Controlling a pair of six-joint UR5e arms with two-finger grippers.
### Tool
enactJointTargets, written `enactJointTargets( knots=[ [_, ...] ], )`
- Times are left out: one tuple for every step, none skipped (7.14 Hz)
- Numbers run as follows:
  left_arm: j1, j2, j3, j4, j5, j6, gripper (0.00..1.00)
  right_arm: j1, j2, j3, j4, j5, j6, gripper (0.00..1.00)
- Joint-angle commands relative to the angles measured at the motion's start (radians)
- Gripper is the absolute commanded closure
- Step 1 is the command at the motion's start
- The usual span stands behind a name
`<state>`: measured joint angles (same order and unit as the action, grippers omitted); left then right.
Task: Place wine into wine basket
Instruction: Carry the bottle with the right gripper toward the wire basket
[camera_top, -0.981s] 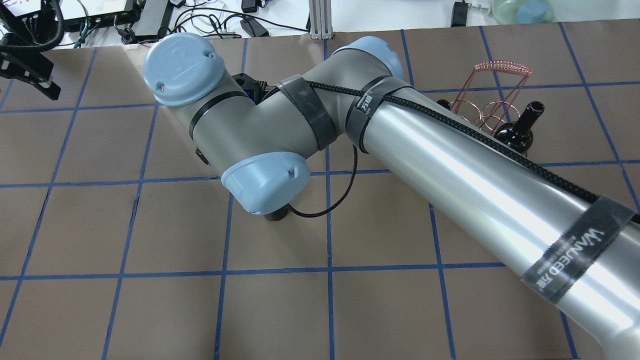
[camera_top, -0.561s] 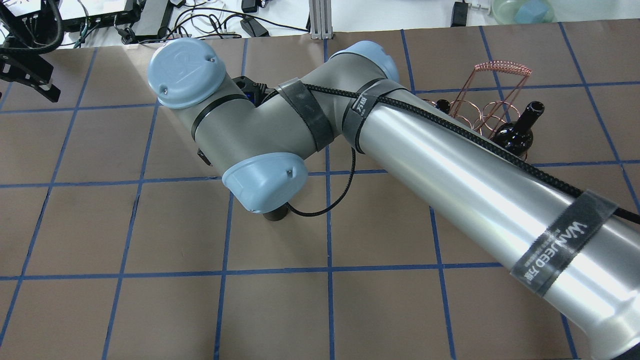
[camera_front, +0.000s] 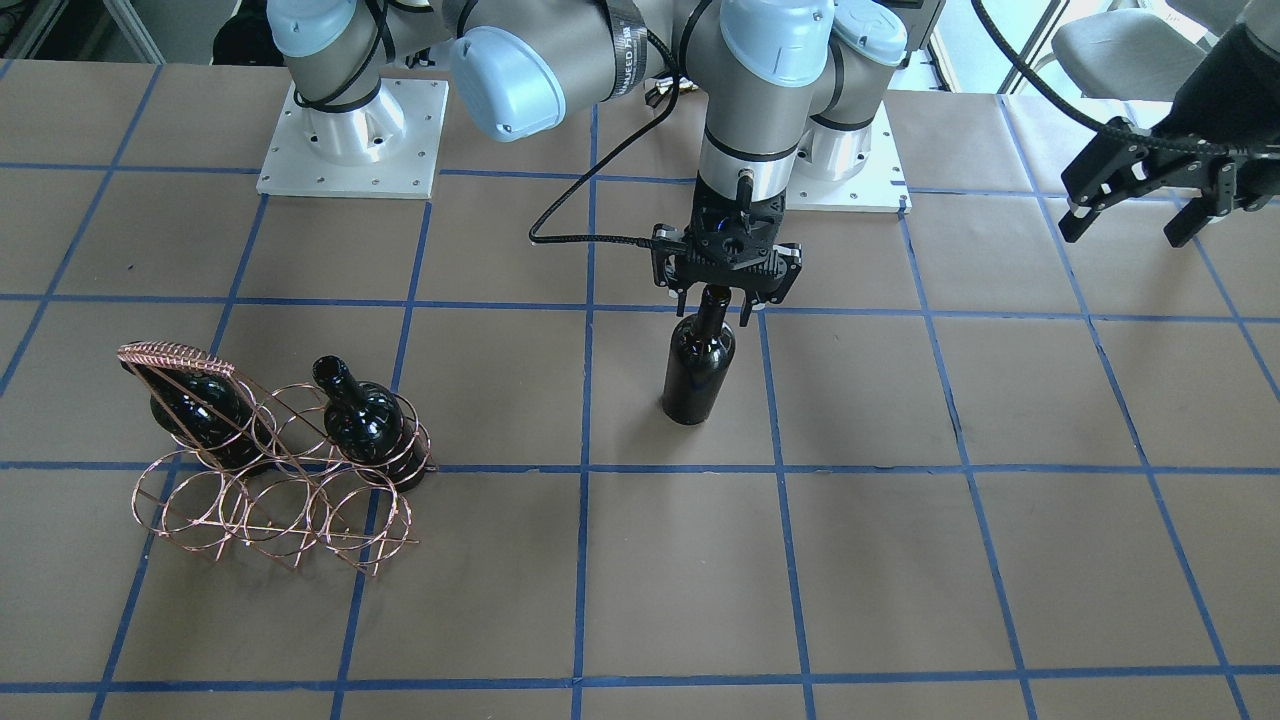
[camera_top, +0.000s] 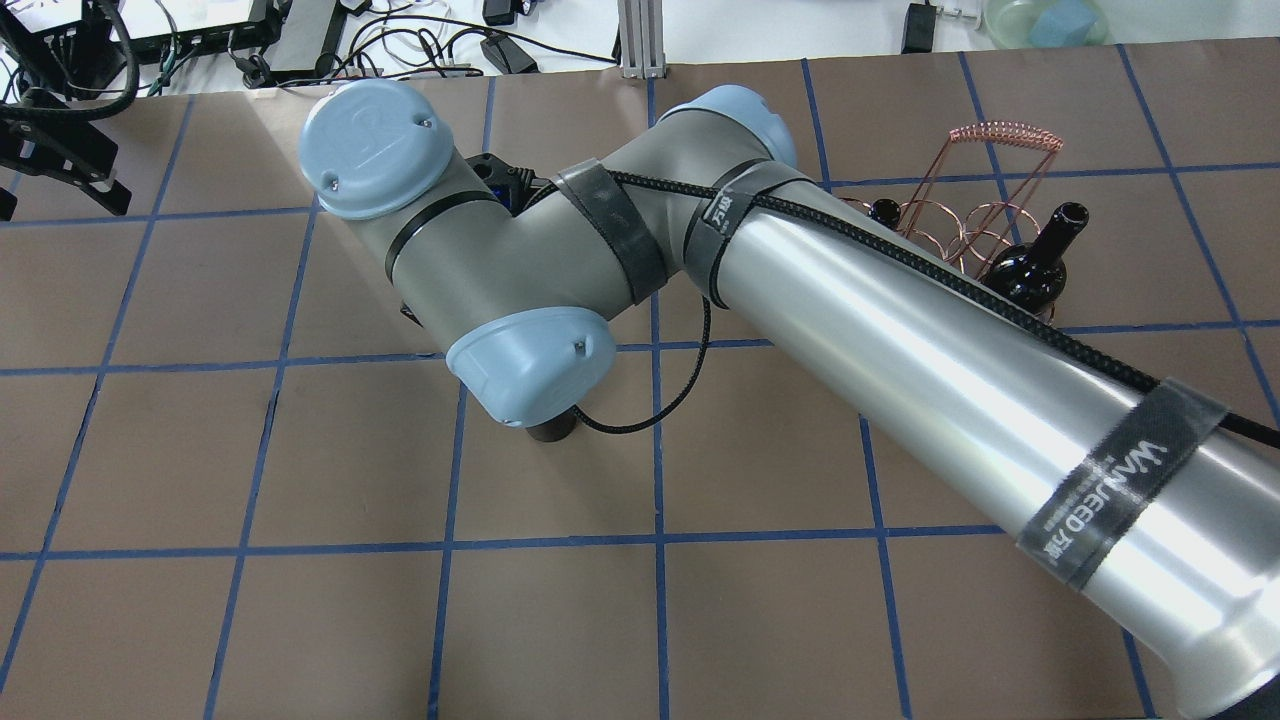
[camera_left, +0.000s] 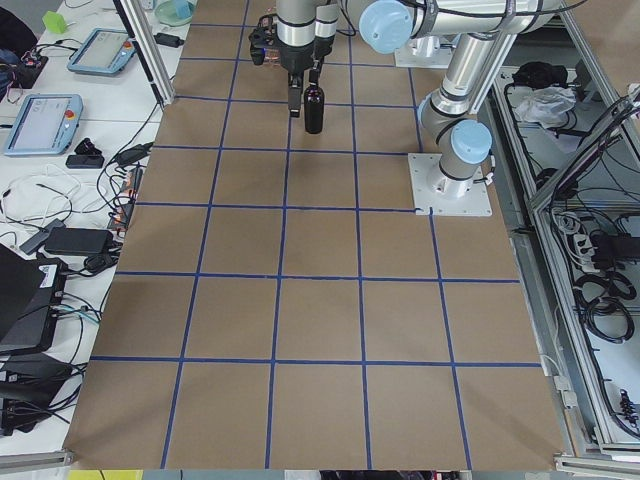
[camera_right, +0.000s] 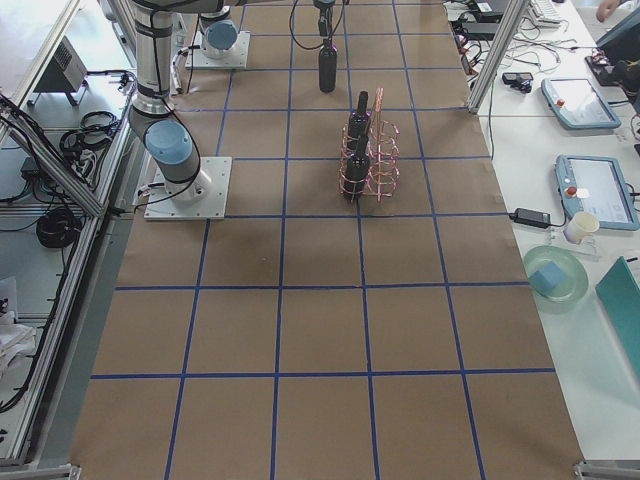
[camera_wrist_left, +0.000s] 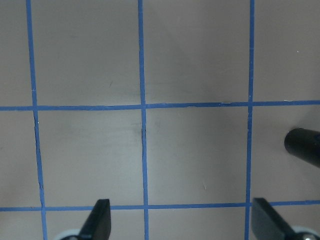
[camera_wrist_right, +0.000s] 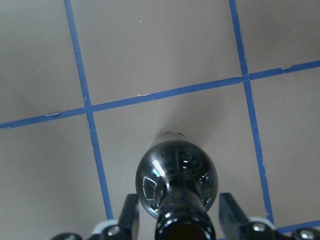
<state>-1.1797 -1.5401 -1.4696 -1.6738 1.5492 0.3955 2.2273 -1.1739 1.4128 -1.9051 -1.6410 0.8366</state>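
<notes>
The copper-pink wire basket (camera_front: 275, 490) holds two dark bottles (camera_front: 365, 420). A glossy near-black glass bottle (camera_front: 698, 372) stands upright on the bench (camera_front: 900, 560), the right hand (camera_front: 713, 306) closing around its neck. The left hand (camera_front: 1121, 237) is open.

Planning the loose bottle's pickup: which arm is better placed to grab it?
Right. The right gripper straddles the neck of the standing wine bottle; the left gripper hangs open, far aside.

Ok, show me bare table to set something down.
Bare: the stretch between the wine basket and the standing bottle, the whole operators' side, and the table under the left gripper. Crowded: the bottle's neck, straddled by the right gripper, and the basket's robot-side row, holding two bottles.
</notes>
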Motion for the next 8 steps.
enactJointTargets(
  knots=[
    [0.0, -0.006, -0.023, 0.011, 0.0, -0.007, 0.0, 0.0, 0.0, 0.002, 0.001, 0.001, -0.004, 0.59],
    [0.0, -0.005, -0.02, 0.055, 0.011, -0.003, 0.0, 0.0, 0.0, 0.002, 0.0, 0.003, -0.005, 0.7],
    [0.0, -0.005, -0.02, 0.057, 0.011, -0.003, 0.0, 0.0, 0.0, 0.002, 0.0, 0.004, -0.008, 0.76],
    [0.0, -0.006, -0.021, 0.057, -0.001, -0.001, 0.0, 0.0, 0.0, 0.002, 0.0, 0.006, -0.008, 0.81],
    [0.0, -0.005, -0.021, 0.048, 0.014, -0.001, 0.0, 0.0, -0.006, 0.002, 0.0, 0.003, -0.01, 0.89],
    [-0.001, -0.006, -0.031, 0.042, 0.015, -0.001, 0.0, -0.011, -0.024, 0.0, 0.004, -0.002, -0.031, 0.93],
    [0.0, -0.006, -0.044, 0.043, 0.017, -0.001, 0.0, -0.04, -0.076, 0.0, 0.024, 0.0, -0.074, 0.93],
    [0.002, -0.005, -0.047, 0.04, 0.017, -0.001, 0.0, -0.09, -0.148, 0.0, 0.105, 0.009, -0.103, 0.93]
  ],
)
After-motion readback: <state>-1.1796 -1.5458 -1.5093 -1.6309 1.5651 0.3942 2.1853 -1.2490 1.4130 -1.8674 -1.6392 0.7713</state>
